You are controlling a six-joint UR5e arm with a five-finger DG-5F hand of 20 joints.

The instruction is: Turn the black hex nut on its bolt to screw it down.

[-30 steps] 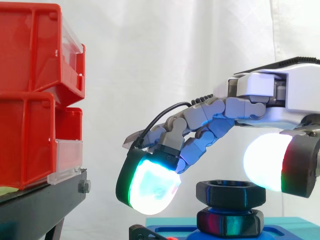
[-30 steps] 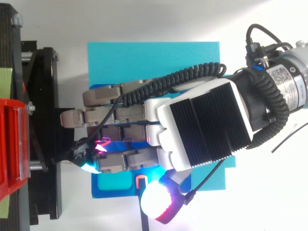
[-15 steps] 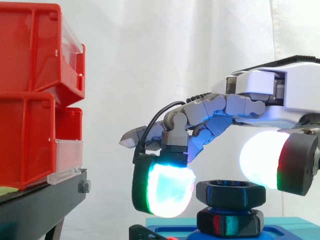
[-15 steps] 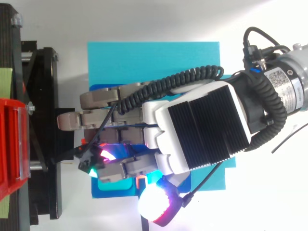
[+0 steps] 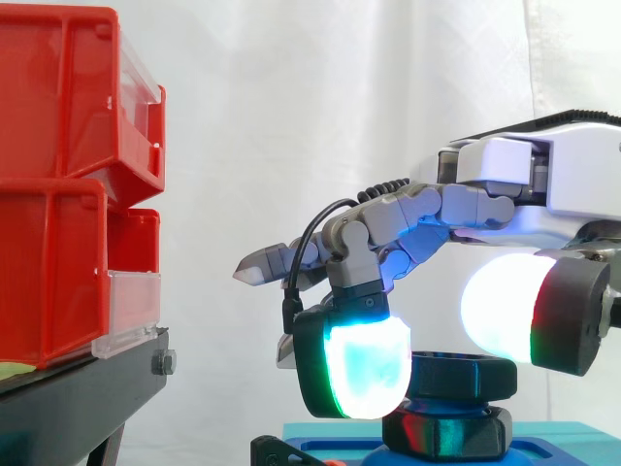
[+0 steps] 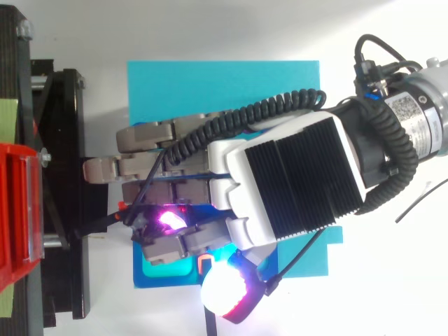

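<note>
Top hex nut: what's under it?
A second black hex piece sits under the black hex nut, on the blue base. The hand covers the nut's left edge; any thread between them is hidden.

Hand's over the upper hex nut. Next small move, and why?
Probably bring the thumb pad down and in to pinch the upper black hex nut against the curled finger's pad. That pad hangs level with the nut's left side, but the thumb pad sits mostly above its top, so the hand has no two-sided grip for turning.
</note>
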